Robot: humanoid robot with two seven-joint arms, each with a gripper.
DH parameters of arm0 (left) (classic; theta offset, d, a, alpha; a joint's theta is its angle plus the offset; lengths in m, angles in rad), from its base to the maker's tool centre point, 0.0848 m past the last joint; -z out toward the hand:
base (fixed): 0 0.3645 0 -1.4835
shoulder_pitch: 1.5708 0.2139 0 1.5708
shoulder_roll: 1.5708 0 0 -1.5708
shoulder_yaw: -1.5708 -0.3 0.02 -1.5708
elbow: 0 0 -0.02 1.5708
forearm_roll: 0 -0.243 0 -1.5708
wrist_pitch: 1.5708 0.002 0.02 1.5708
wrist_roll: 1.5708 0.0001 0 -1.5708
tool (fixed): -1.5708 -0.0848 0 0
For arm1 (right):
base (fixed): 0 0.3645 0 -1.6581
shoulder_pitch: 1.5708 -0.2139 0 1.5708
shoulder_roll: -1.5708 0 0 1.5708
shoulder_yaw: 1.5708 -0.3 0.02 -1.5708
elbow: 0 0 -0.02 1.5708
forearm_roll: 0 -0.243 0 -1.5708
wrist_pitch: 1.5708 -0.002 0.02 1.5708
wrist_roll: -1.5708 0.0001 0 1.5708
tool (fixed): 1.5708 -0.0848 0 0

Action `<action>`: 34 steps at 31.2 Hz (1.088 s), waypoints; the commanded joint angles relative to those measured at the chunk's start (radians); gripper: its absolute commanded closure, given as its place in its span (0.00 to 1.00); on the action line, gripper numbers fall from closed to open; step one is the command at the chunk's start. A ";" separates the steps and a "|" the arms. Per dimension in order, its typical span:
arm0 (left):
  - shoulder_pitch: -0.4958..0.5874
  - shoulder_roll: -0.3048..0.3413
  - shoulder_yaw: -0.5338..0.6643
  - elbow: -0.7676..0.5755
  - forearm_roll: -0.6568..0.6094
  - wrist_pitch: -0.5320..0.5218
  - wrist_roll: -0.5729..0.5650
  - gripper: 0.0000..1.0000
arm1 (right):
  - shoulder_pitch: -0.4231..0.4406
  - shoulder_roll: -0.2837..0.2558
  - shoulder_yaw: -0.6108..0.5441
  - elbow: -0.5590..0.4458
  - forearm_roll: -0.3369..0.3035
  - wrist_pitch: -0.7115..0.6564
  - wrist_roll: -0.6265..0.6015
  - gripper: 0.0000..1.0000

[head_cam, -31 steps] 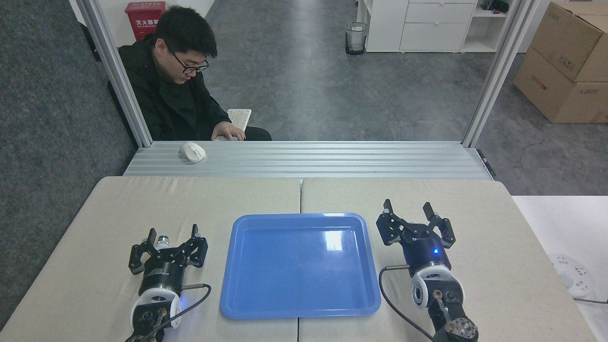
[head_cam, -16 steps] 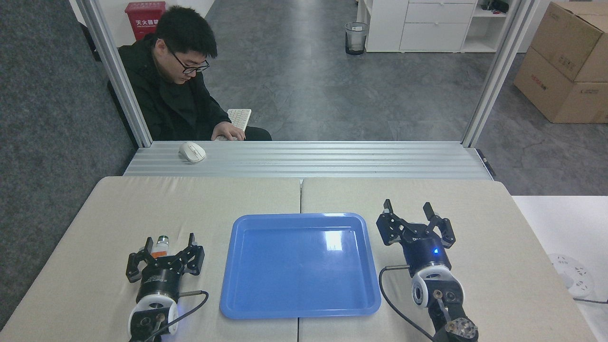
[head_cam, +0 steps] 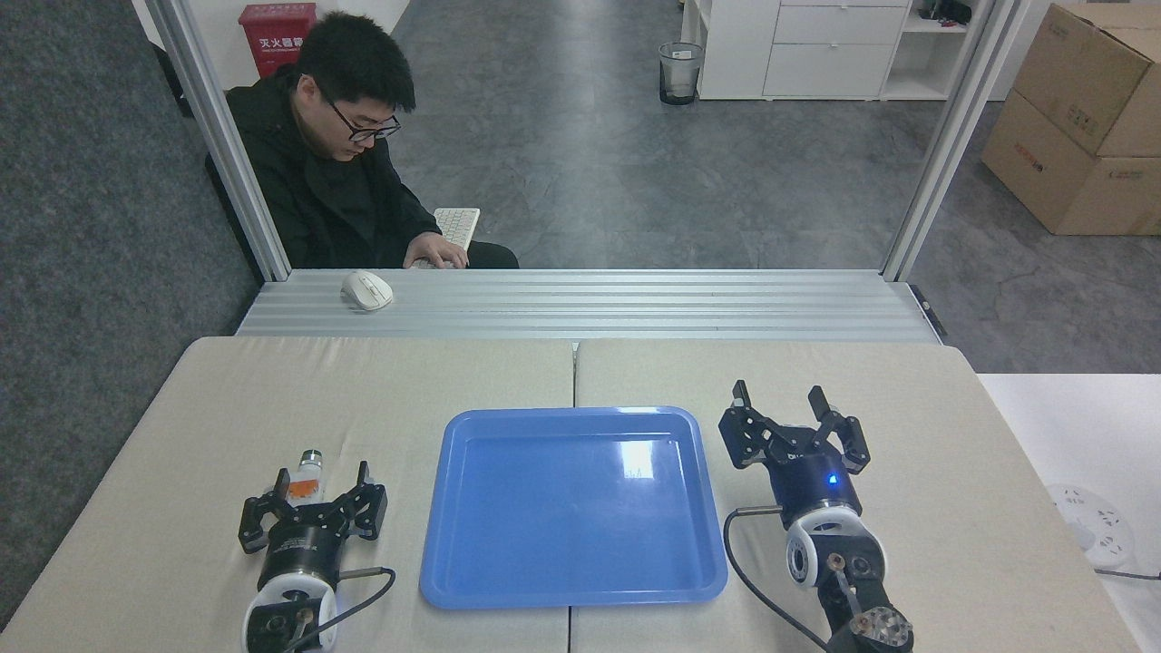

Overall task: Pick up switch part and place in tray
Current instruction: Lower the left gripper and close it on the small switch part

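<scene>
The switch part (head_cam: 308,478) lies on the beige table left of the blue tray (head_cam: 573,508), its round cap pointing away from me and its orange section showing. My left gripper (head_cam: 321,479) is open just behind it, fingers spread to either side of the white body without closing on it. Right of the tray, my right gripper (head_cam: 778,397) is open, raised, and holds nothing. Nothing lies in the tray.
A person in a black jacket sits beyond the aluminium rail (head_cam: 590,304), one hand at a keyboard (head_cam: 456,225). A white mouse (head_cam: 366,290) rests on the rail. A round white power socket (head_cam: 1093,528) sits on the side table at the far right.
My left gripper has drawn back toward me, uncovering more of the switch part, which stays on the table. The right arm has not moved.
</scene>
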 commanded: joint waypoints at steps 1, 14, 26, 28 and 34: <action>-0.006 0.015 0.023 0.042 -0.001 0.007 0.001 0.00 | 0.000 0.000 0.000 0.000 0.000 0.000 -0.001 0.00; -0.013 0.029 0.021 0.068 -0.003 0.050 0.001 0.00 | 0.000 0.000 0.000 0.000 0.000 -0.002 -0.001 0.00; -0.004 0.026 0.015 0.067 -0.006 0.035 0.001 0.03 | 0.000 0.000 0.000 0.000 0.000 -0.002 -0.002 0.00; -0.003 0.026 0.006 0.067 -0.007 0.027 -0.001 0.07 | 0.000 0.000 0.000 0.000 0.000 -0.002 -0.002 0.00; 0.002 0.027 -0.032 0.067 -0.003 0.019 -0.003 0.16 | 0.000 0.000 -0.002 0.000 0.000 -0.002 -0.004 0.00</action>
